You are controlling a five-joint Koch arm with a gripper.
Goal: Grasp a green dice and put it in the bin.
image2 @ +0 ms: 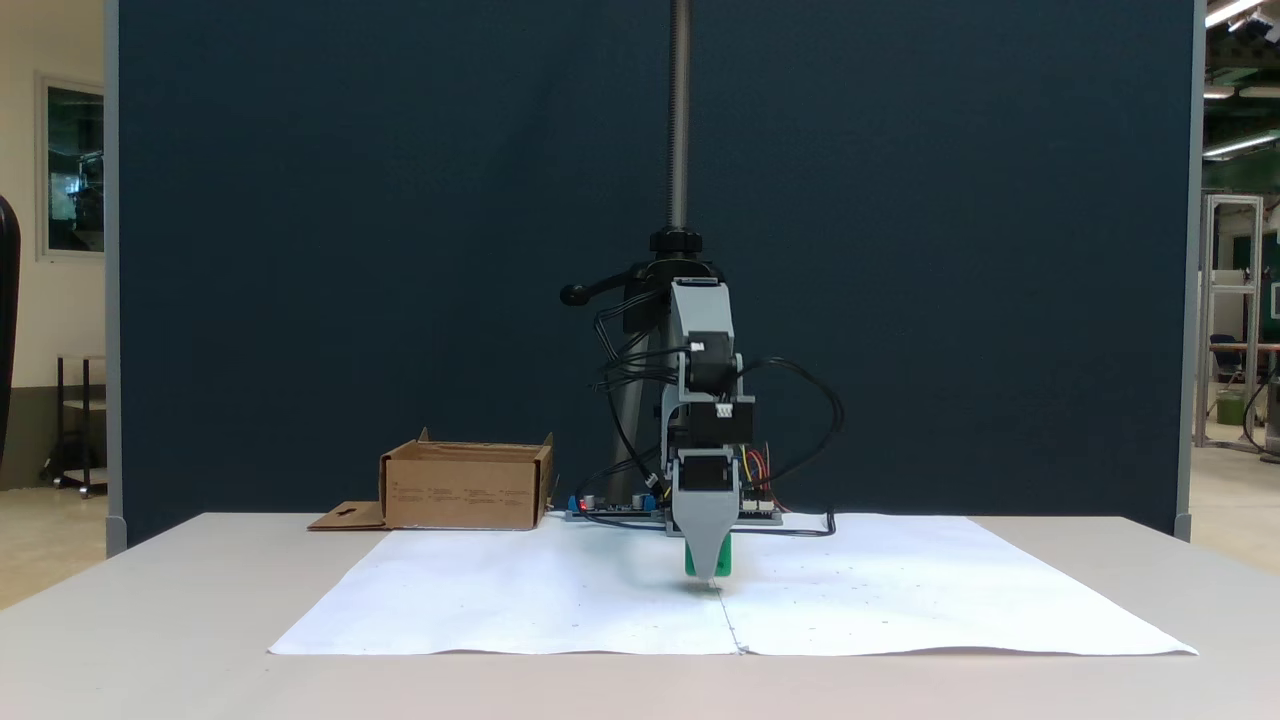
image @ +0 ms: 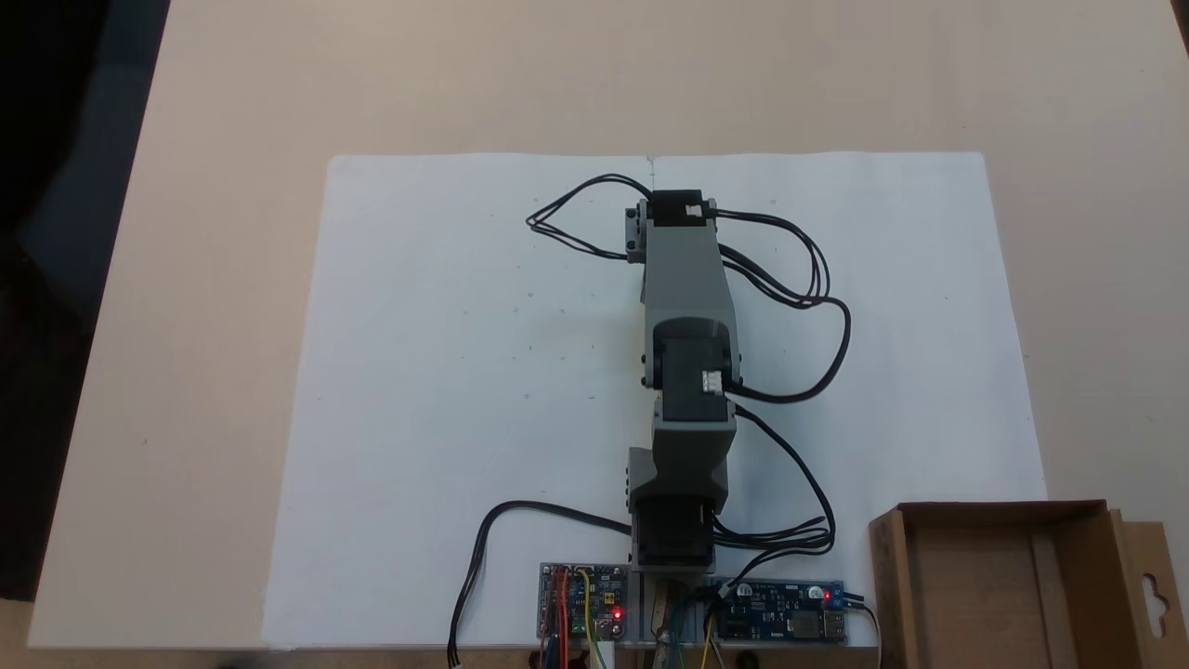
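The gripper (image2: pixel 709 572) stood tip-down on the white paper (image2: pixel 500 600), the green dice (image2: pixel 722 560) showing behind its tip and its jaw state impossible to tell, with the bin (image2: pixel 465 487) well off to its left in that fixed view.

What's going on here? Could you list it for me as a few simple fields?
Arm: stretched out over the white paper, gripper down at the sheet
Green dice: green shows behind the gripper's tip; whether it is gripped cannot be told
Jaws: one behind the other, so open or shut is unclear
Bin: cardboard box beside the arm's base, nothing seen inside
Table: beige, under the paper
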